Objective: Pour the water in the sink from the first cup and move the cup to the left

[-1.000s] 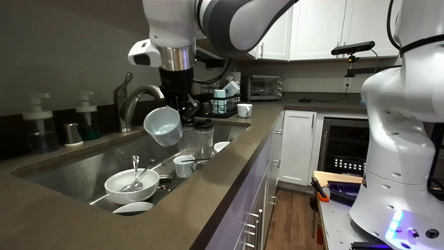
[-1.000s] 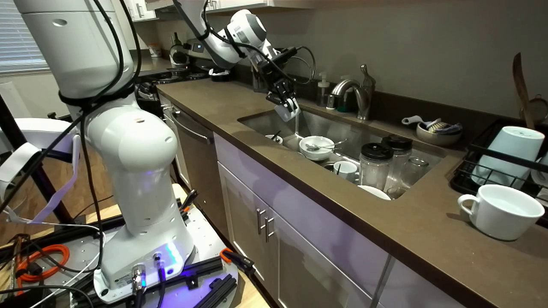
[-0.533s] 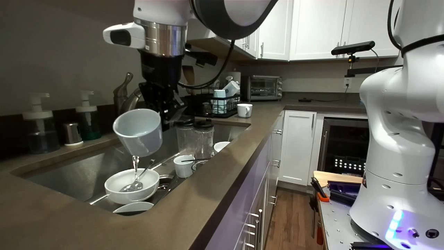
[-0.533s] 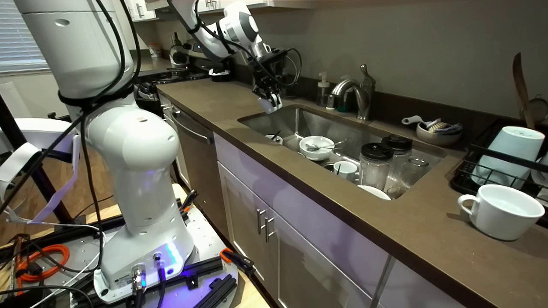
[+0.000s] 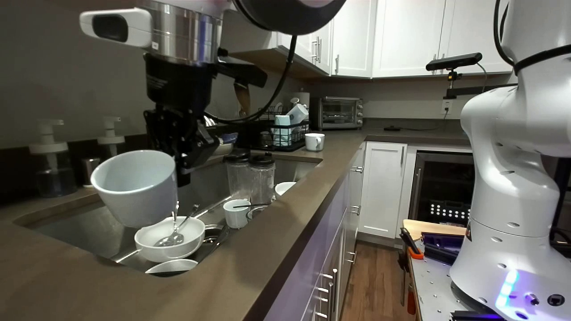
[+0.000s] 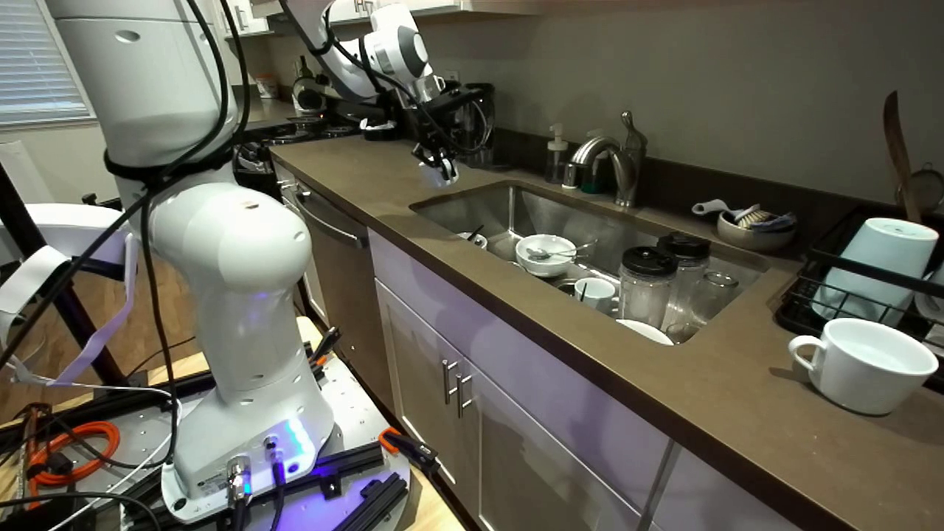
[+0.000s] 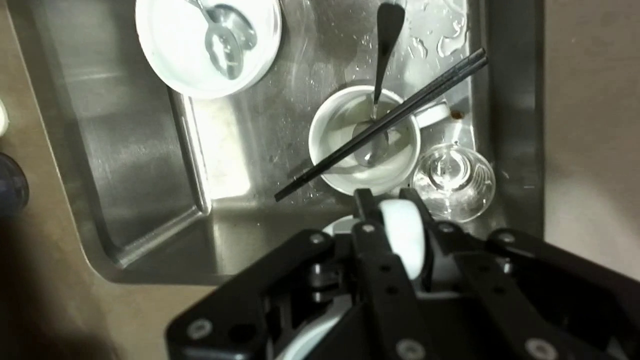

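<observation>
White and smooth-sided, the first cup [image 5: 134,196] is held in the jaws in an exterior view, tilted slightly, mouth upward; beyond it a bowl [image 5: 167,254] with a spoon [image 5: 171,240] stands in the sink [image 5: 80,227], two black-lidded jars [image 5: 261,185] farther along; in an exterior view, the cup shows at the sink's far end (over it or the bench [image 6: 745,376], I cannot tell), well apart from a mug [image 6: 866,369] on the bench; in the wrist view, the jaws are clenched on a white part of the cup; dark chopsticks [image 7: 381,126] lie across another mug [image 7: 327,132] below
</observation>
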